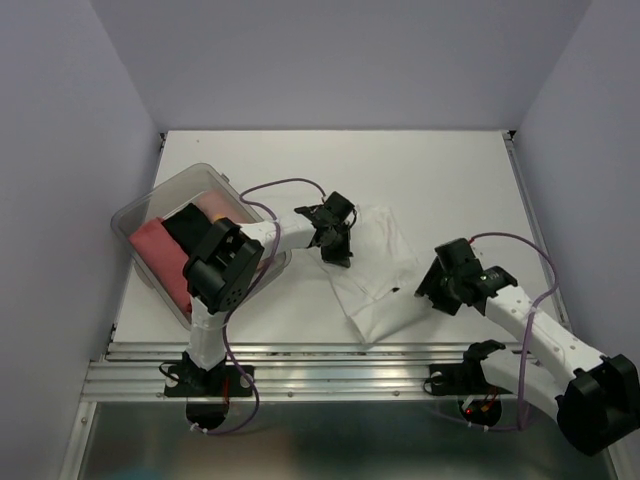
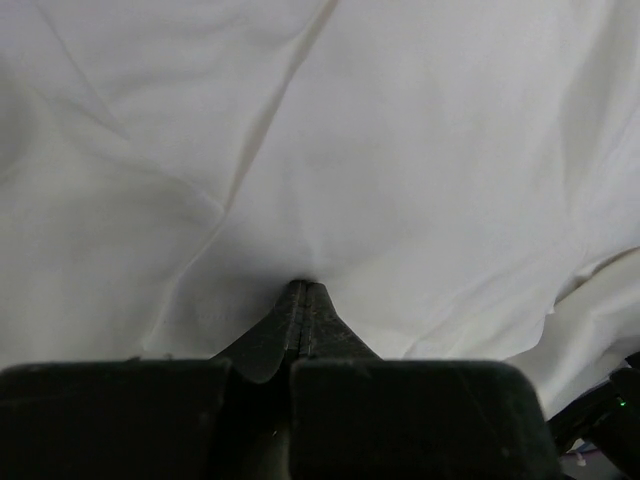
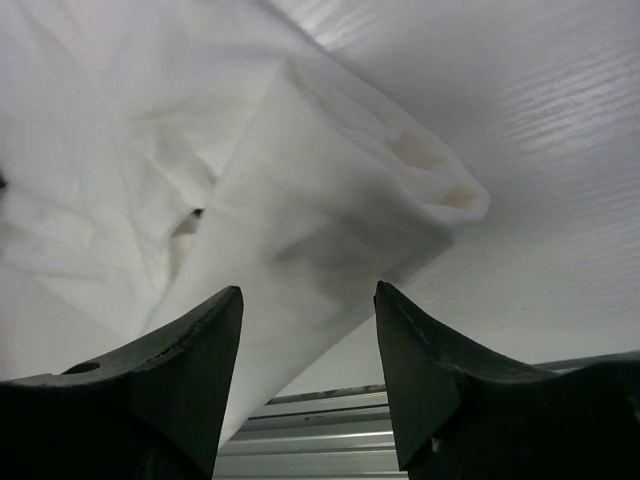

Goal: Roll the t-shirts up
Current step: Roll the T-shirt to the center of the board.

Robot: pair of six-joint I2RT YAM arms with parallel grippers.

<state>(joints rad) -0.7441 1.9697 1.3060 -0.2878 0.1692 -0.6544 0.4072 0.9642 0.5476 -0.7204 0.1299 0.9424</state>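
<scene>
A plain white t-shirt [image 1: 375, 270] lies crumpled and partly folded on the white table. My left gripper [image 1: 335, 250] is at its far left edge, and in the left wrist view the gripper [image 2: 303, 285] is shut, with the white cloth [image 2: 400, 150] puckering at its tips. My right gripper [image 1: 432, 285] is open at the shirt's right side. In the right wrist view the gripper [image 3: 308, 290] stands over a folded corner of the shirt [image 3: 300, 180] without holding it. A salmon-pink shirt [image 1: 160, 250], a black one [image 1: 190, 225] and a red/yellow one [image 1: 215, 208] lie in the tub.
A clear plastic tub [image 1: 135, 215] stands at the left of the table, beside my left arm. Metal rails [image 1: 330, 360] run along the near edge and show in the right wrist view [image 3: 310, 430]. Grey walls close in the table's back and sides.
</scene>
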